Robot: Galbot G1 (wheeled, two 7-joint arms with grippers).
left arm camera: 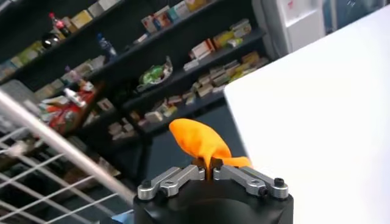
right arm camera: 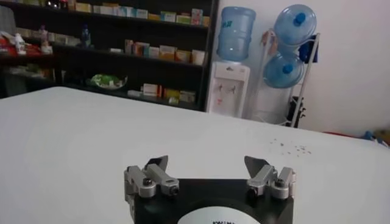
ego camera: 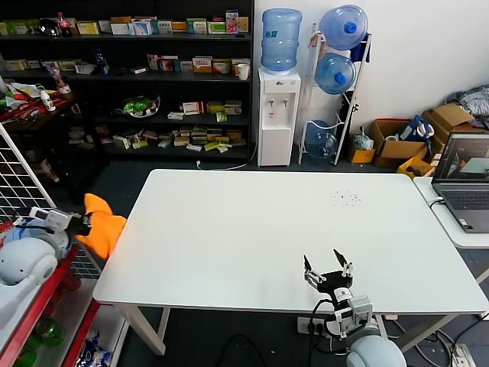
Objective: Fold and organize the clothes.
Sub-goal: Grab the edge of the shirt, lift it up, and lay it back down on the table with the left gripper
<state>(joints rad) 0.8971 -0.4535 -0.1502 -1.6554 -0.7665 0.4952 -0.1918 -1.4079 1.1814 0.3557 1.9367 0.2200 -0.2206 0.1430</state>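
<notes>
Orange T-shirt (ego camera: 103,226) in left tool (ego camera: 85,222)

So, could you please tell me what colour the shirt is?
Bright orange; the shirt shows best in the left wrist view.

One orange T-shirt (ego camera: 103,227), one white table (ego camera: 252,229), two end effectors, left (ego camera: 82,222) and right (ego camera: 328,267)

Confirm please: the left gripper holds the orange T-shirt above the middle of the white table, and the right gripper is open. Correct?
Not quite. The head view shows the left gripper holding the orange T-shirt beside the white table's left edge, not above its middle. The right gripper is open.
</notes>
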